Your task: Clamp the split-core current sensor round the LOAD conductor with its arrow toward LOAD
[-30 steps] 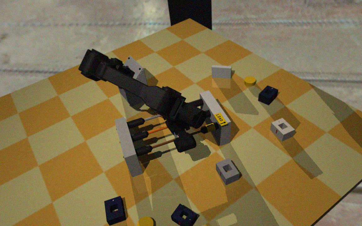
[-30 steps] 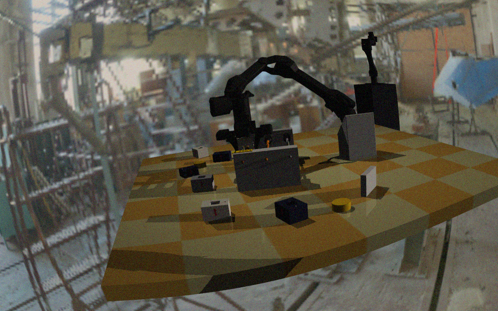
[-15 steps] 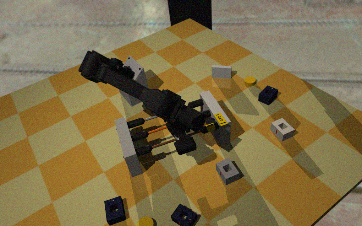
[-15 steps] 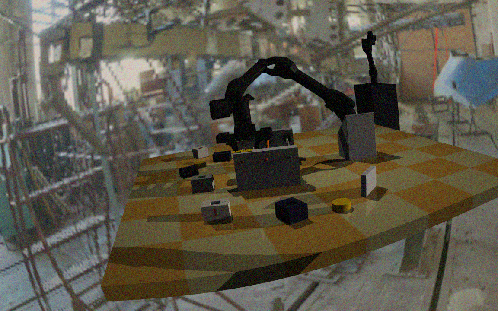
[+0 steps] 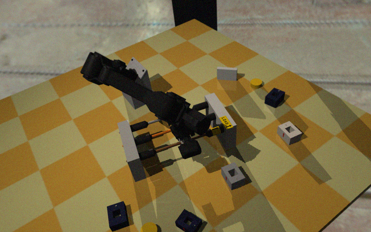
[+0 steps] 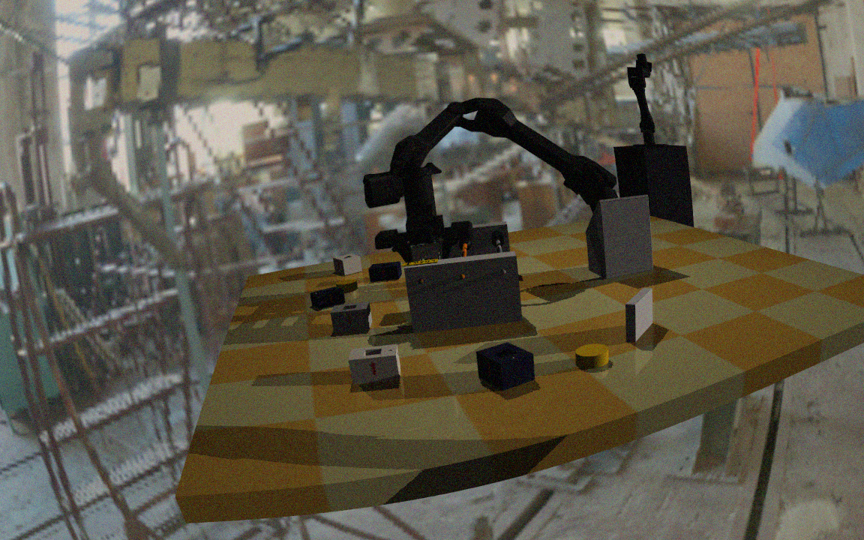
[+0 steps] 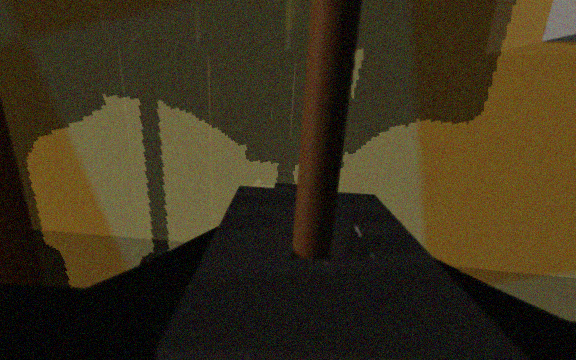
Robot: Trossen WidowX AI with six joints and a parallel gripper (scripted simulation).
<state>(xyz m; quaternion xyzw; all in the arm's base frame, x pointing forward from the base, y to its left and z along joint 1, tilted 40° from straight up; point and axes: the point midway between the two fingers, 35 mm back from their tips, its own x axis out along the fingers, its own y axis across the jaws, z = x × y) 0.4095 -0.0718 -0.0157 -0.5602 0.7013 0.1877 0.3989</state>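
Observation:
The dark split-core sensor (image 7: pixel 318 300) sits closed round the front brown conductor (image 5: pixel 168 147) (image 7: pixel 320 125), which ends in a yellow sleeve (image 5: pixel 215 131) below the yellow LOAD marker (image 5: pixel 226 122). I cannot make out the arrow on the sensor. My gripper (image 5: pixel 186 140) (image 7: pixel 304 237) (image 6: pixel 421 251) reaches down from above. Its fingers stand open, close beside the sensor's two sides. Two more conductors run parallel behind it, between the grey end blocks (image 5: pixel 129 144) (image 5: pixel 220 112). In the exterior view the near end block (image 6: pixel 462 292) hides the sensor.
Loose clamp-like blocks lie around: grey ones (image 5: pixel 233 175) (image 5: pixel 289 132) and navy ones (image 5: pixel 274 97) (image 5: pixel 117 215) (image 5: pixel 188 222). There are yellow discs (image 5: pixel 256 82) (image 5: pixel 149 227), a grey slab (image 5: pixel 226 73) and a tall grey block under the arm.

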